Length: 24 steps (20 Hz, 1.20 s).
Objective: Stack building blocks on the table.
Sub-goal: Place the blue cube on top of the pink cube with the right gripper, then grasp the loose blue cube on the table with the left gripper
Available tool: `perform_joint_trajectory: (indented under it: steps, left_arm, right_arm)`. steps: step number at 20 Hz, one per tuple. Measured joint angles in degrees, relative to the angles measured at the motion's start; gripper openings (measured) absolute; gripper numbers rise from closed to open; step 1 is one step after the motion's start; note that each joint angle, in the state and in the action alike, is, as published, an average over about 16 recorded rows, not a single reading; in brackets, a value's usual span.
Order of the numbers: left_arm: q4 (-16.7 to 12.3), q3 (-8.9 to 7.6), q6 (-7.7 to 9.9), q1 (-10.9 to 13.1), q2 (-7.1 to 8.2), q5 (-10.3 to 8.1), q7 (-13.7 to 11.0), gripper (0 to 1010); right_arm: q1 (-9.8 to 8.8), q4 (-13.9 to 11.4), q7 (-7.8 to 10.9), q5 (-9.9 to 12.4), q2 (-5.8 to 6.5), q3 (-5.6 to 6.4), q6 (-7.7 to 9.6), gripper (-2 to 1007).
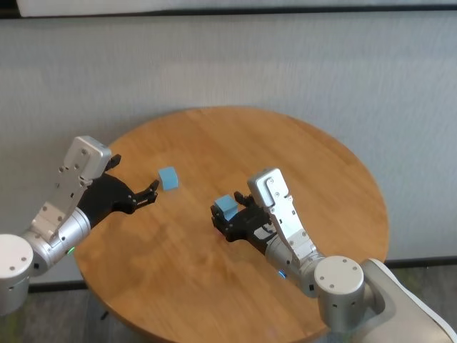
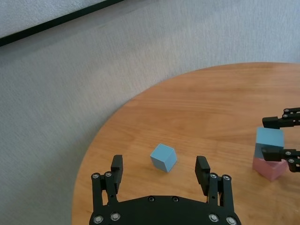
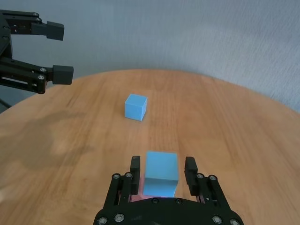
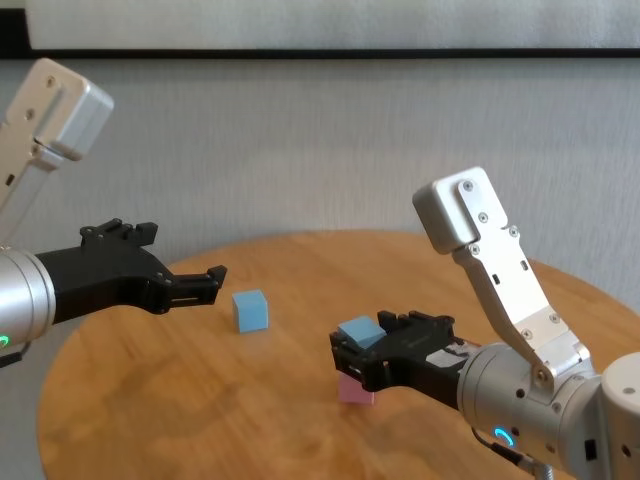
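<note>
The first stacking step looks close to its end. One blue cube (image 3: 161,173) sits on the pink cube (image 2: 270,168), and the right tool (image 3: 162,168) is around the blue one, a finger on each side. In the right wrist view a thin gap shows between the fingers and the cube faces, so I judge that the tool is letting go, but I cannot tell if the pads are fully free. The blue cube seems a little turned against the pink one below it.

The second blue cube (image 1: 168,179) lies alone on the bench (image 1: 321,164), apart from the stack. The left tool (image 2: 160,174) hovers just beside it with its fingers spread wide and nothing between them.

The next move, as I see it, calls for the right tool to back away without pushing the stack. Then the free cube must be gripped and set on top, well centred.

There are no containers on the bench.
</note>
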Motion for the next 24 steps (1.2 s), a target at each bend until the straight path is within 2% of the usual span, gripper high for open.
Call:
perform_joint_trajectory:
  steps: [6,10,18,24]
  left_arm:
    - [0.0,0.00,0.00,0.0,0.00,0.00,0.0,1000]
    - [0.0,0.00,0.00,0.0,0.00,0.00,0.0,1000]
    - [0.0,0.00,0.00,0.0,0.00,0.00,0.0,1000]
    - [0.0,0.00,0.00,0.0,0.00,0.00,0.0,1000]
  right_arm:
    - [-0.55,-1.8,0.13,0.6,0.08,0.70,0.24,753]
    - [-0.87,-3.8,0.58,2.2,0.21,1.82,0.90,874]
    - [-1.11,-8.3,0.36,7.0,1.30,6.00,2.56,996]
    - [-0.28,-9.0,-0.55,9.4,3.30,9.17,3.40,1005]
